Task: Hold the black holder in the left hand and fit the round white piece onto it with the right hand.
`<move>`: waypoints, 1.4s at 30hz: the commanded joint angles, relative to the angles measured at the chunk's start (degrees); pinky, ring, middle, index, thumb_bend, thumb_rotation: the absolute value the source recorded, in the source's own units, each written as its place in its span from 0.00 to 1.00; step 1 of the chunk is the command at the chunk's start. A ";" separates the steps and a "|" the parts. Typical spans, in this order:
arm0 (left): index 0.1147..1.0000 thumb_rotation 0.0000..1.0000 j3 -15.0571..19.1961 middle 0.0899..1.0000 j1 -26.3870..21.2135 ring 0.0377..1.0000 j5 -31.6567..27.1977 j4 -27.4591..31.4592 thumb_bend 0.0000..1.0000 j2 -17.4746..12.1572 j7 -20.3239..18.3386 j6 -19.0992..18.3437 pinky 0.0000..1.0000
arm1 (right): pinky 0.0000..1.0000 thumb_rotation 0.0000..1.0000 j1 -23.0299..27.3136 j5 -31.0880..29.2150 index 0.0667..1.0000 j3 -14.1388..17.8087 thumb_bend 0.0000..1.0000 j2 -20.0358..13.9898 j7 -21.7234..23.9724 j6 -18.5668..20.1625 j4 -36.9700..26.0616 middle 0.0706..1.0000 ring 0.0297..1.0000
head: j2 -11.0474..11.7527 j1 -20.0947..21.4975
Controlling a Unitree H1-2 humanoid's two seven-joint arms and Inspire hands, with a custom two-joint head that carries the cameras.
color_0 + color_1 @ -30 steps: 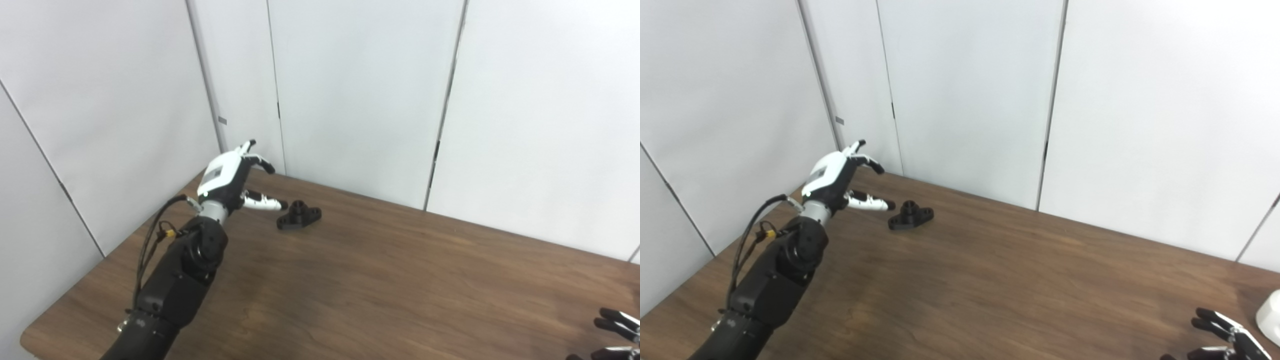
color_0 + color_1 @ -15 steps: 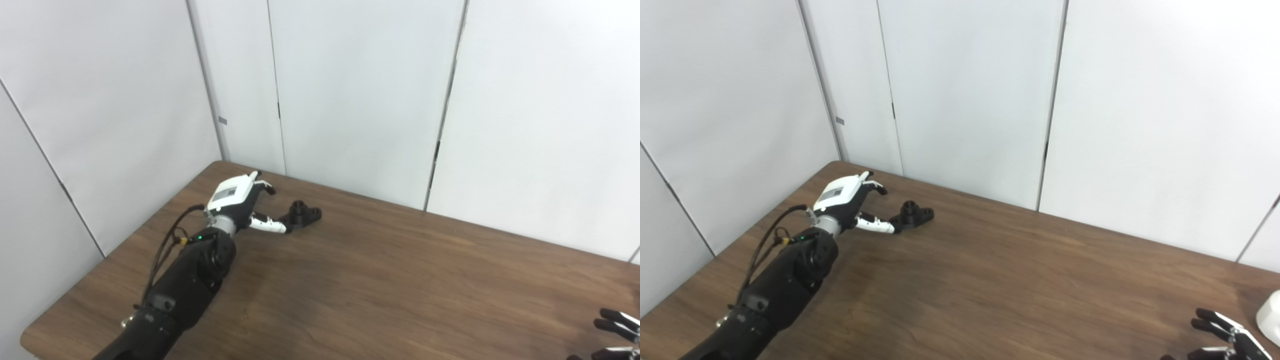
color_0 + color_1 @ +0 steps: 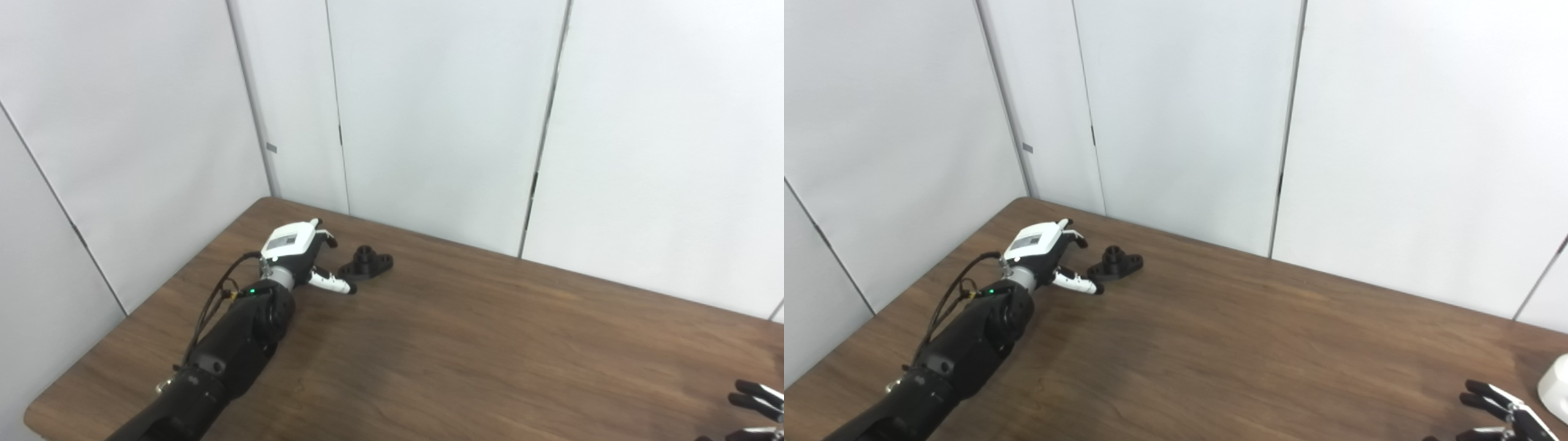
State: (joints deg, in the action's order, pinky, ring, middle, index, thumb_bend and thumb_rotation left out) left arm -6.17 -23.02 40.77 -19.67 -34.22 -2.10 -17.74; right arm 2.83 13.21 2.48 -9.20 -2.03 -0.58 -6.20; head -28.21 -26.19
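Observation:
The black holder [image 3: 366, 264] lies flat on the wooden table [image 3: 465, 343] near the back left corner, a short stub pointing up from its middle. My left hand [image 3: 298, 251] sits low just to its left, open, fingers spread toward it, the thumb tip close to its near edge. No contact shows. The round white piece [image 3: 1557, 388] is partly cut off at the right edge of the right eye view. My right hand [image 3: 1500, 413] hovers beside it at the bottom right corner, open, holding nothing.
White wall panels [image 3: 429, 110] stand close behind the table's far edge and along its left side. The left arm [image 3: 226, 349] stretches diagonally over the table's left part.
My left hand has dropped from well above the table to just over its surface and moved closer to the black holder. The right hand has stayed put.

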 commanded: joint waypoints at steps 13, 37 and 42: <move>0.72 0.43 2.07 1.00 -4.91 1.00 -3.71 -6.85 1.00 0.89 8.47 4.68 0.98 | 0.42 0.00 0.92 0.31 0.70 -0.19 0.51 -0.17 -0.48 -1.32 -2.05 0.67 0.45 | -0.24 0.82; 0.69 0.38 -2.26 1.00 -6.74 1.00 -6.39 -16.82 1.00 3.08 12.38 10.34 0.95 | 0.42 0.00 -0.05 0.02 0.69 -0.02 0.51 -0.18 0.00 0.72 -5.28 0.67 0.45 | -1.57 1.23; 0.57 0.26 -1.19 0.99 -6.73 1.00 -10.19 -19.96 0.93 4.48 12.90 13.50 0.99 | 0.41 0.00 -0.22 -0.07 0.69 0.05 0.51 -0.27 -0.01 0.67 -5.58 0.67 0.45 | -2.00 1.45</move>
State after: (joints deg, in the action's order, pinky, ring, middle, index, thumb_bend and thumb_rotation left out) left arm -7.10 -28.24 31.36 -38.96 -30.18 11.35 -5.57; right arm 1.51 13.18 2.25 -9.09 -1.94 0.73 -9.50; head -30.14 -24.79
